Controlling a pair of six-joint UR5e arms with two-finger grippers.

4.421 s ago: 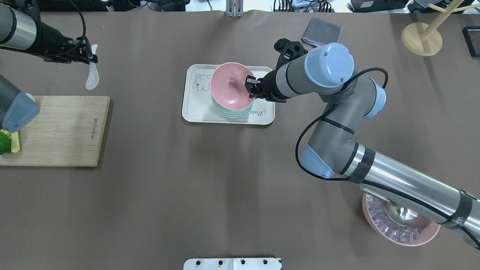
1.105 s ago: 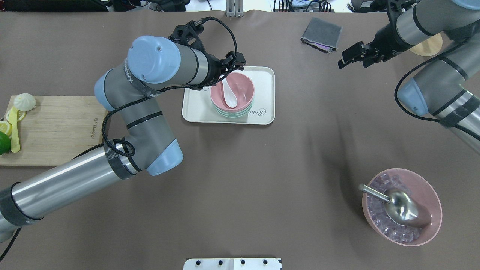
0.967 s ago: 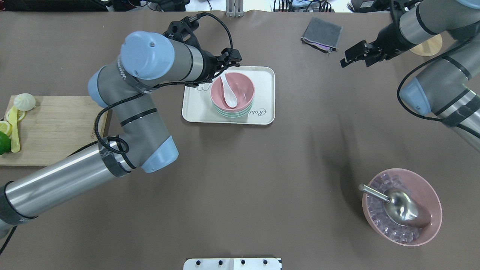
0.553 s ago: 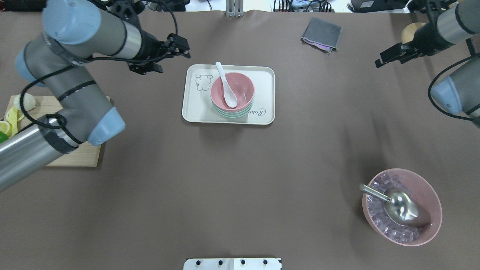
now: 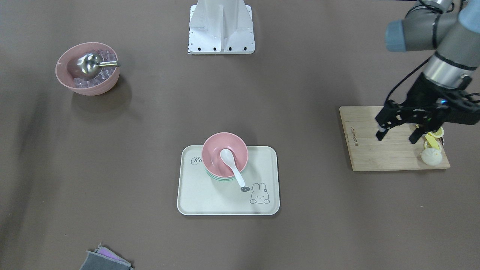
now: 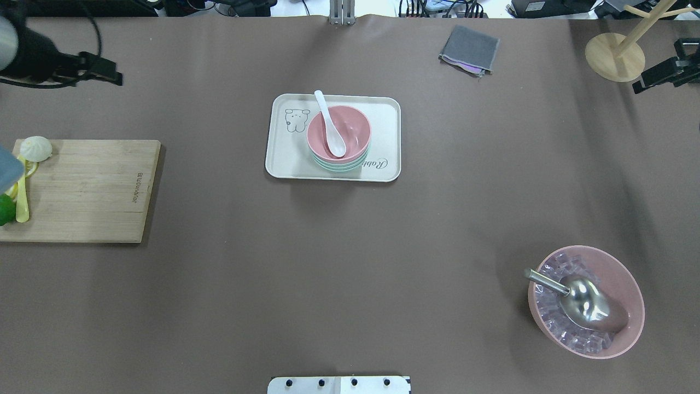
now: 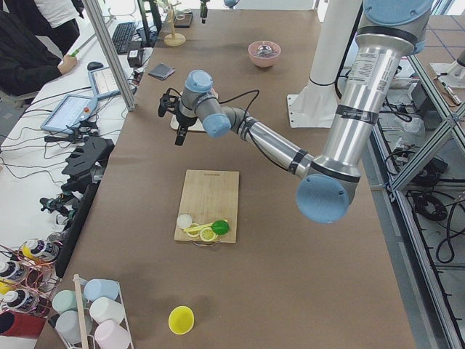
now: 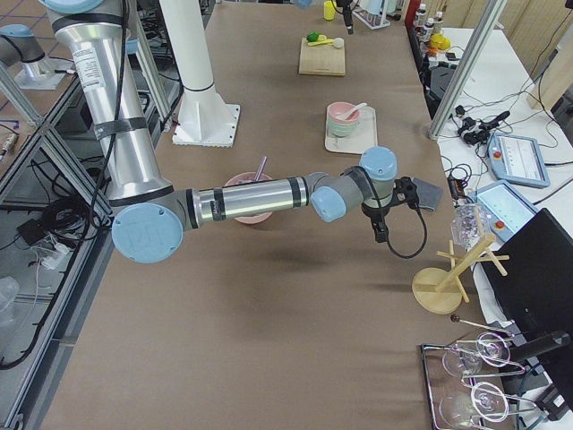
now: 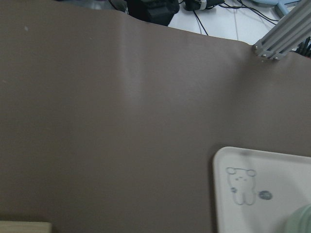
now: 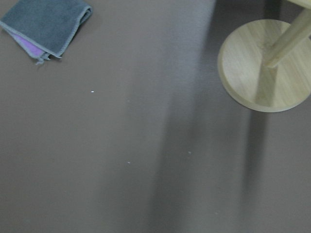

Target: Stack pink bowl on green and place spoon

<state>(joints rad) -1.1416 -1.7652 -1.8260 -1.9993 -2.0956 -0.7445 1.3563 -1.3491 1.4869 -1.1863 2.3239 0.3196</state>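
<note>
Pink bowl (image 6: pixel 353 125) sits nested on the green bowl (image 6: pixel 339 166) on the tray (image 6: pixel 387 137) on the counter (image 6: pixel 350 262), with the white spoon (image 6: pixel 330 127) lying in it, handle over the rim. The left gripper (image 5: pixel 396 136) hangs well apart from the tray, jaws apart and empty. The right gripper (image 6: pixel 648 82) has its jaws apart.

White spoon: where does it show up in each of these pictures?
Front-facing: white spoon in pink bowl, lower centre.
Overhead: spoon upper centre.
Exterior left: cannot make it out.
Exterior right: spoon top, right of centre.
Both wrist views: not there.
Shared landmark: bunny tray.
</note>
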